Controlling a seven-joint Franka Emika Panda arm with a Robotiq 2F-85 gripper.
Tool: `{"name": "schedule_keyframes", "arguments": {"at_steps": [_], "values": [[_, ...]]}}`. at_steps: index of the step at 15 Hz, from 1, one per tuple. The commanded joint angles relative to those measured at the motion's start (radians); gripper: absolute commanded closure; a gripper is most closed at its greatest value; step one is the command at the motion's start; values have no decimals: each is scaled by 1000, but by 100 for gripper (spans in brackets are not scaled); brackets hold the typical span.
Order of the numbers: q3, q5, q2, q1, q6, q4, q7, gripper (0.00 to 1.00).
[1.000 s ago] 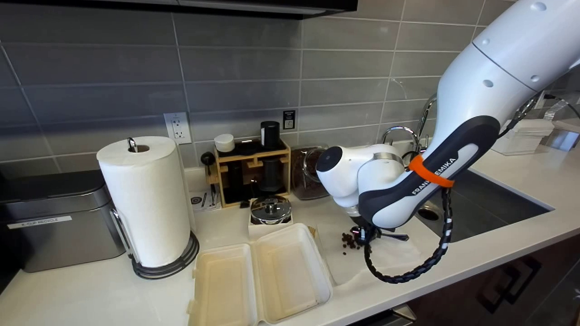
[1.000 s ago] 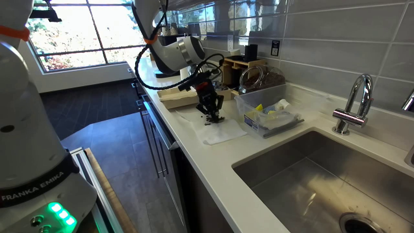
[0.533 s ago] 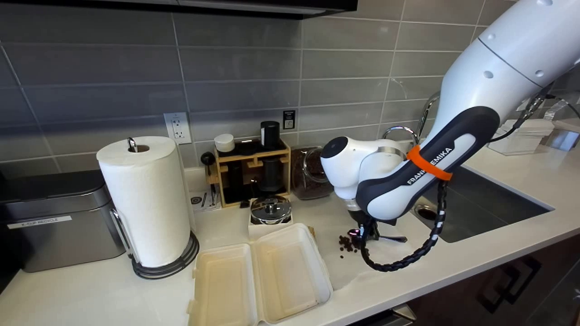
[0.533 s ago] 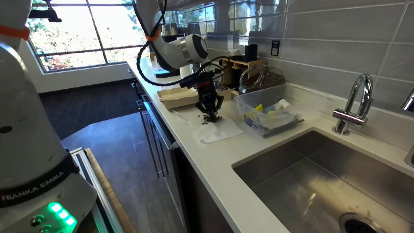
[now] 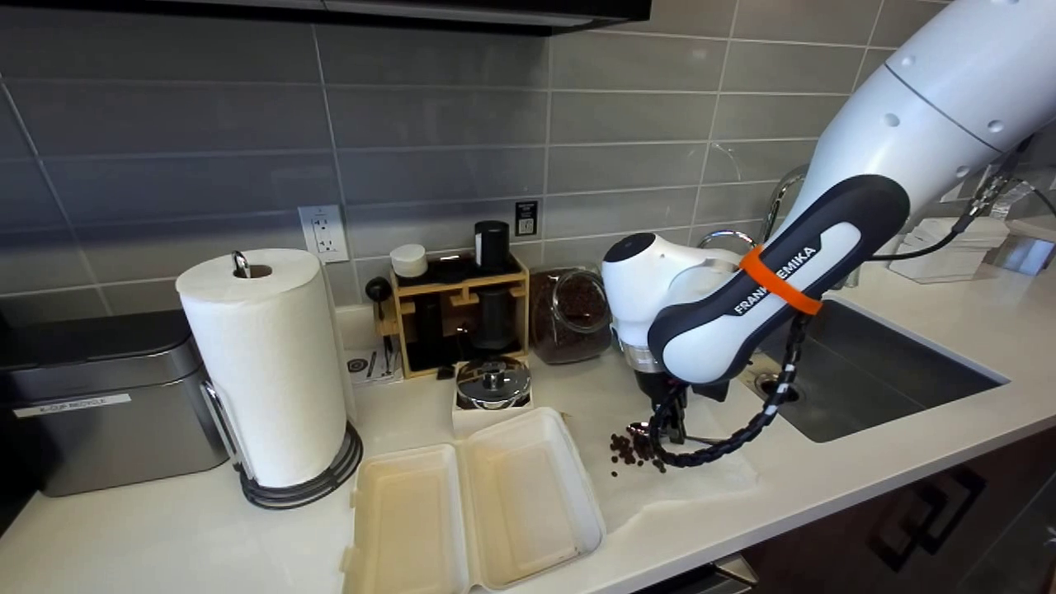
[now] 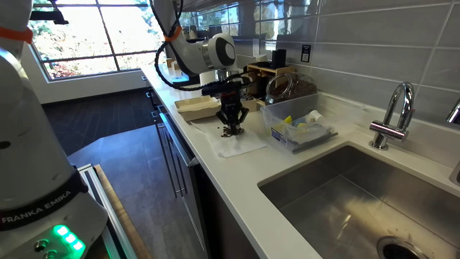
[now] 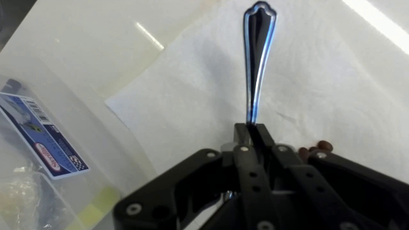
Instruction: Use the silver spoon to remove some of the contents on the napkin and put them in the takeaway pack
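Here, the claw (image 7: 251,127) grips the silver spoon (image 7: 255,64) by its handle above the napkin (image 7: 191,99) — bowl end close by the dark brown bits (image 5: 631,453) — and the takeaway pack (image 5: 535,499) lies unfolded nearby on the table (image 5: 148,536).

In an exterior view, the black two-fingered tool (image 6: 234,130) stands more upright than before, and the flat white paper napkin (image 6: 238,146) lies farther left. In an exterior view, the slim silver metal spoon (image 5: 638,428) and small dark-brown oval bits (image 5: 624,450) sit lower and farther left; the black braided cable (image 5: 747,437) loops higher.
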Motion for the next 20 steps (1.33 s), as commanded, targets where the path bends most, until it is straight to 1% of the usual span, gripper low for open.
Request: {"name": "schedule_keyframes", "arguments": {"at_steps": [1,6,9,13,17,20], "values": [[22,99,-29,-39,57,-47,-81,98],[22,163,-81,-47,74,-86,-109,98],[20,175,-138,-41,63,-117,-99,98],[41,215,-229,-39,43,-161,-125,98],[80,252,-314,-14,-17,-176,-159,98],[103,225,-351,16,-105,-149,-139,98]]}}
